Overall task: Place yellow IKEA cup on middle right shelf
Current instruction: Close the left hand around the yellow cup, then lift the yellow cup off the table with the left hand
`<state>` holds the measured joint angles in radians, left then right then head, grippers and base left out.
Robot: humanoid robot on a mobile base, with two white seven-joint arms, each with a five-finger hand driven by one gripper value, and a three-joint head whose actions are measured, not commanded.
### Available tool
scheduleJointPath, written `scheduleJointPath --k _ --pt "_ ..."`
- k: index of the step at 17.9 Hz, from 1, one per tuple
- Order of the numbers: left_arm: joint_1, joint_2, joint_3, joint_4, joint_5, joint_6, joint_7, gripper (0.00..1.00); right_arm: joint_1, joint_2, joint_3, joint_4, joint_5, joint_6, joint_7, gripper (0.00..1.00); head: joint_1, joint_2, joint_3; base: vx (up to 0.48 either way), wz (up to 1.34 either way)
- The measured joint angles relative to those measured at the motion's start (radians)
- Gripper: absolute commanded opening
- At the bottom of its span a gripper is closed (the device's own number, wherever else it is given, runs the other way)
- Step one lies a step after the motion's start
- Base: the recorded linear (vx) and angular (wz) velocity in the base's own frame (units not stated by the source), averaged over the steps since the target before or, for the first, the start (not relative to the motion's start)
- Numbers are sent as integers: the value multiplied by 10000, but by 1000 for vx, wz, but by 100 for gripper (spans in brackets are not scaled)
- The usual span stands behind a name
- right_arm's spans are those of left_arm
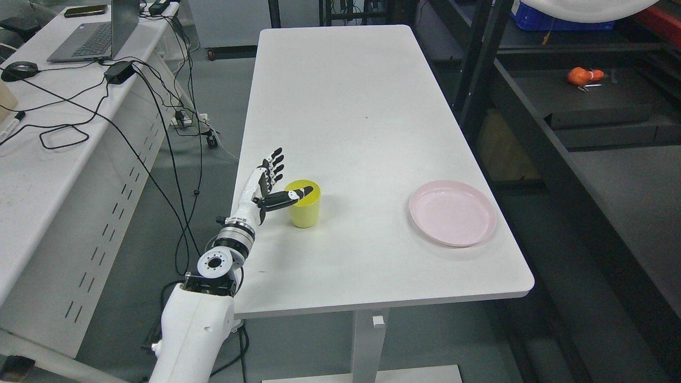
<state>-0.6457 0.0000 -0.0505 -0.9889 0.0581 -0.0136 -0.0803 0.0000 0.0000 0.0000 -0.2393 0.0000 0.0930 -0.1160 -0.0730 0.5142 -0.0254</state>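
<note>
- Head view: the yellow cup (pixel 305 205) stands upright on the white surface (pixel 351 122), near its left edge and toward the robot's end. That puts it within easy reach of the left arm.
- Left hand (pixel 271 186): it sits just left of the cup with four fingers (pixel 274 166) stretched straight and pointing away from the robot. The thumb (pixel 284 198) reaches across over the cup's rim. The hand is spread wide and has not closed on anything. I judge this to be a pre-grasp pose, the thumb on one side and the fingers ready to wrap the wall from the other.
- Whether the thumb touches the rim or only hangs above it cannot be told from this angle.
- Pink plate (pixel 452 213): it lies flat well to the right of the cup, near the surface's right edge, clear of the hand's approach.
- Dark shelving (pixel 564 175) stands further right of the cup, beyond the plate. The cup has to cross that whole stretch, so the task is at its start.
- The right arm does not show.
</note>
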Motion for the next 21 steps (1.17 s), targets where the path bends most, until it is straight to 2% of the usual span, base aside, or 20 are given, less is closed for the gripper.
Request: scheduleJointPath --k 8,11,21 --pt "-235 0 -726 674 243 -103 -100 99 0 0 0 0 0 0 0 99 0 0 0 0 0" --pt "-254 0 -1123 790 366 -434 -100 99 0 0 0 0 0 0 0 99 0 0 0 0 0" --pt "-65 0 -1987 638 518 -810 -115 99 0 0 0 0 0 0 0 99 0 1 0 0 0"
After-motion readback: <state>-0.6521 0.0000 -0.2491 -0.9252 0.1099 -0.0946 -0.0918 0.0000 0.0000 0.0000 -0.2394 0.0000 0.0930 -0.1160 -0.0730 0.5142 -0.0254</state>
